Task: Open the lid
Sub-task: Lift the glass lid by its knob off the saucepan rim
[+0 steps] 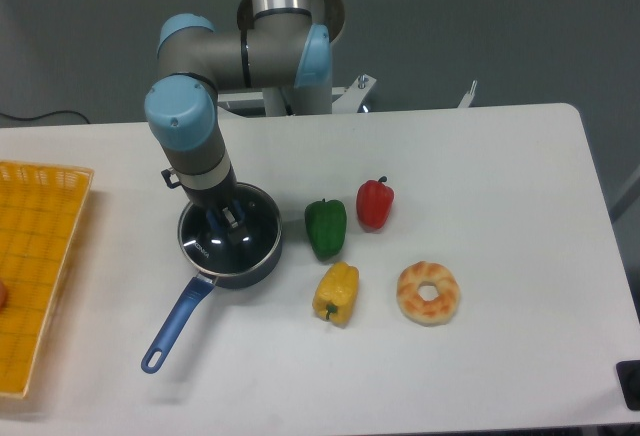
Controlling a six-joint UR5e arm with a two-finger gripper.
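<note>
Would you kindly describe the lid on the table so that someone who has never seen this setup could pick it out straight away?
Start at the white table and find the dark blue saucepan on its left half, its long blue handle pointing toward the front edge. The lid sits on top of it, right under the gripper. It is round clear glass with a silver rim, unlike the peppers to its right.

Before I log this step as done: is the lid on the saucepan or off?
On. The lid sits flat on the saucepan, rims aligned, with the gripper down at its knob.
</note>
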